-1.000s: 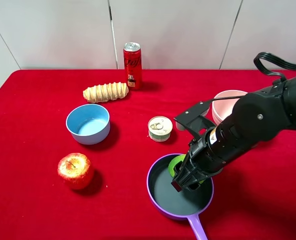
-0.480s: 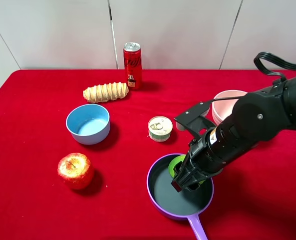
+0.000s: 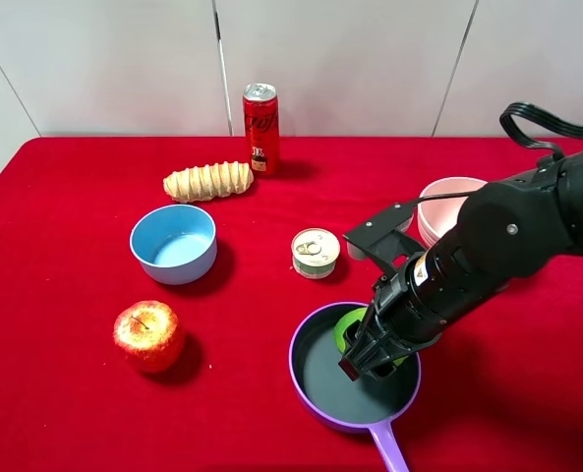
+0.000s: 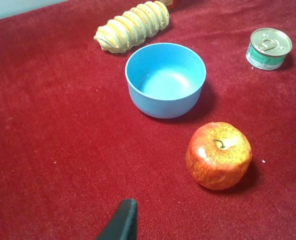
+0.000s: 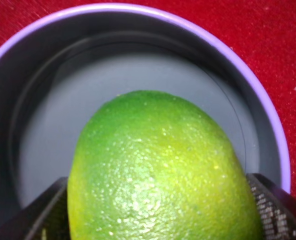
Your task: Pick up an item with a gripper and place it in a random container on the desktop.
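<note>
The green lime (image 3: 349,324) is held between the jaws of my right gripper (image 3: 370,354), low inside the purple-rimmed pan (image 3: 302,379) on the red desktop (image 3: 75,216). In the right wrist view the lime (image 5: 162,175) fills the space between the two fingers (image 5: 270,205), with the pan's dark grey inside (image 5: 138,75) right behind it. I cannot tell whether the lime touches the pan floor. Of my left gripper only one black fingertip (image 4: 123,220) shows, above bare red cloth near the apple.
A blue bowl (image 3: 174,242), a red-yellow apple (image 3: 148,335), a small tin can (image 3: 315,253), a pale pink bowl (image 3: 446,206), a red cola can (image 3: 262,128) and a ridged bread roll (image 3: 209,181) stand around the table. The pan's handle (image 3: 389,447) points to the front edge.
My right gripper with the lime has stayed still inside the pan. Nothing else has moved.
</note>
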Controlling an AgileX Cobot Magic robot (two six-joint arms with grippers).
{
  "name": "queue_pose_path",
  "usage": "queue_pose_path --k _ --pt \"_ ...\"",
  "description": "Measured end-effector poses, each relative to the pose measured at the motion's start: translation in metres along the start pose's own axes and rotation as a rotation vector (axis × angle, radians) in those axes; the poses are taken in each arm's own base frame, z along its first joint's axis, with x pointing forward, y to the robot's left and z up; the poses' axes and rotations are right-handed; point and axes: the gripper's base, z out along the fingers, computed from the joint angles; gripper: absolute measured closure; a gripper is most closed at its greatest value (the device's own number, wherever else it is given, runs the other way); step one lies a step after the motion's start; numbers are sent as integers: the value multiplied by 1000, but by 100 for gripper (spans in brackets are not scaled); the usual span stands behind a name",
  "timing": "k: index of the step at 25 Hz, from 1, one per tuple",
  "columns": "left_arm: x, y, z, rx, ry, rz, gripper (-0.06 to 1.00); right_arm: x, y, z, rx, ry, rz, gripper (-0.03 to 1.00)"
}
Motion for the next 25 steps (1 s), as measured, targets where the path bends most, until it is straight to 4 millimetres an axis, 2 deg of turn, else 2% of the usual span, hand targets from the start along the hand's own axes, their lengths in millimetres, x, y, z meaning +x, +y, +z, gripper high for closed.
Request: queue_pose_path --k 7,17,25 --pt "0 0 0 0 0 0 -4 0 0 0 -1 0 4 37" --pt "0 0 0 0 0 0 -4 0 0 -1 -2 -3 3 36" --pt "0 0 0 0 0 0 -4 -2 11 -23 -14 -86 -40 36"
